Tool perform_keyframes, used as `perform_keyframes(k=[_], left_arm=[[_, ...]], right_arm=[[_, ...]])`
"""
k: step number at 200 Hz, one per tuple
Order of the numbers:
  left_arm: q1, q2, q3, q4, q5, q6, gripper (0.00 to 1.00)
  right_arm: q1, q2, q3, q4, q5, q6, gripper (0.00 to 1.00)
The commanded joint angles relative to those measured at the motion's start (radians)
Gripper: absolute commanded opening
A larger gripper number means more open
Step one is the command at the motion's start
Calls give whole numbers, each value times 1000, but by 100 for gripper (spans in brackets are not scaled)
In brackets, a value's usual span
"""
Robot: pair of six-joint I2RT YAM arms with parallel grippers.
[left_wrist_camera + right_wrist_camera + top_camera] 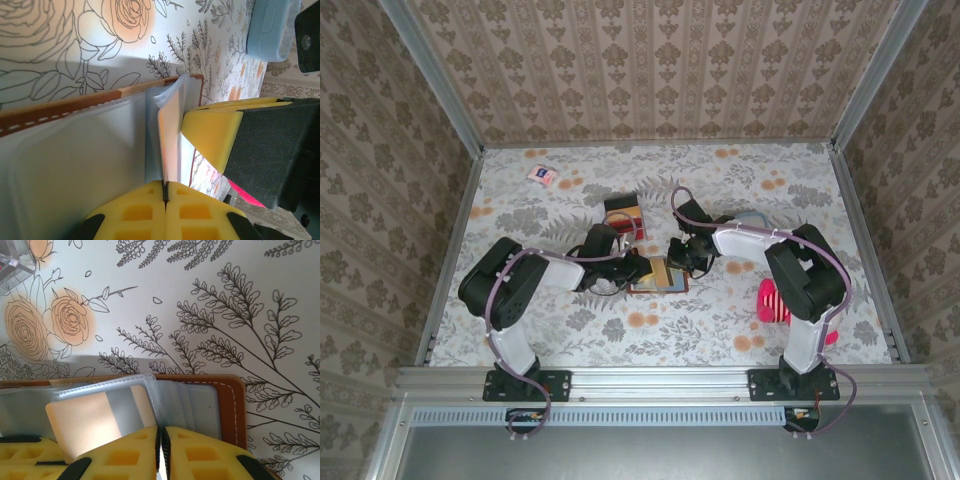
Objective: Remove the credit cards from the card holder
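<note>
Brown leather-look folding card holder (pixel 232 410), white stitching along its edge, grey-blue inside under clear plastic sleeves. Pale peach rectangular plastic card (pixel 85 420) in one sleeve (lighter toward one corner). Bright yellow foam pads (pixel 200 215) on the left gripper (pixel 165 190), the same yellow on the right gripper (pixel 161 435), black behind. White table cover (pixel 720 320) printed with grey line-drawn leaves and orange roses. Small pink-and-white packet (pixel 542 175). Red-and-orange rectangular tray (pixel 623 215). Pale blue plastic box (pixel 270 30). Bright pink object with white stripes (pixel 770 300). Beige walls (pixel 650 60) in a repeating brown damask motif.
</note>
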Motion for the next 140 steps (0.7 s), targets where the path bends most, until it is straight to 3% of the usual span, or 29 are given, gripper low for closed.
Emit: perform_keyframes(k=[1,84,140], left_arm=[[15,-48,-18,-13,21,25,0],[36,-89,-41,-62,28,59,0],[78,-199,-41,-316,-8,189,0]], right_arm=[[3,77,-33,-104,106,-16,16],[3,85,-31,-115,128,-17,18],[3,68,-22,-108,102,-21,18]])
